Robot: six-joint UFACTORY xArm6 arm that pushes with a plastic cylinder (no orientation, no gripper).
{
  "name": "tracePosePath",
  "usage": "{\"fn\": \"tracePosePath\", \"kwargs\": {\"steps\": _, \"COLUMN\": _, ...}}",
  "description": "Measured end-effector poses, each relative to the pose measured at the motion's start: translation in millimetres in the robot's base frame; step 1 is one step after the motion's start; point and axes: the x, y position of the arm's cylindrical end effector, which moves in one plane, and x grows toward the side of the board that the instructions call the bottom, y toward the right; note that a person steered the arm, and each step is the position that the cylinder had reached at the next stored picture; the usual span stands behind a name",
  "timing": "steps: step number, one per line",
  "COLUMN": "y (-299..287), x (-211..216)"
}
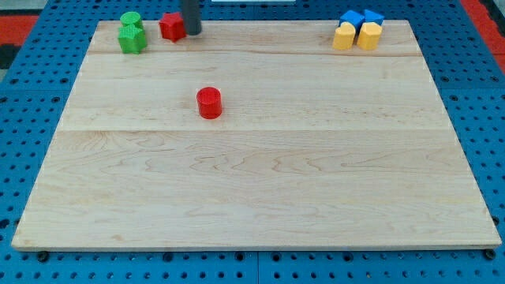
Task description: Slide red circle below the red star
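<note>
The red circle (209,102) stands on the wooden board (252,189), left of the middle. The red star (172,26) sits near the board's top edge, up and to the left of the circle. My tip (192,32) comes down from the view's top and rests just to the right of the red star, touching or nearly touching it. The tip is well above the red circle in the view and apart from it.
A green circle (130,19) and a green block (132,39) sit at the top left, left of the red star. Two blue blocks (361,17) and two yellow blocks (357,36) cluster at the top right. A blue pegboard surface surrounds the board.
</note>
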Motion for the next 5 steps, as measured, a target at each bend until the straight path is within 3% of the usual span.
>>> {"fn": "tracePosePath", "kwargs": {"steps": 2, "y": -36, "x": -1}}
{"fn": "tracePosePath", "kwargs": {"steps": 3, "y": 18, "x": 3}}
{"fn": "tracePosePath", "kwargs": {"steps": 4, "y": 110, "x": 32}}
{"fn": "tracePosePath", "kwargs": {"steps": 5, "y": 179, "x": 93}}
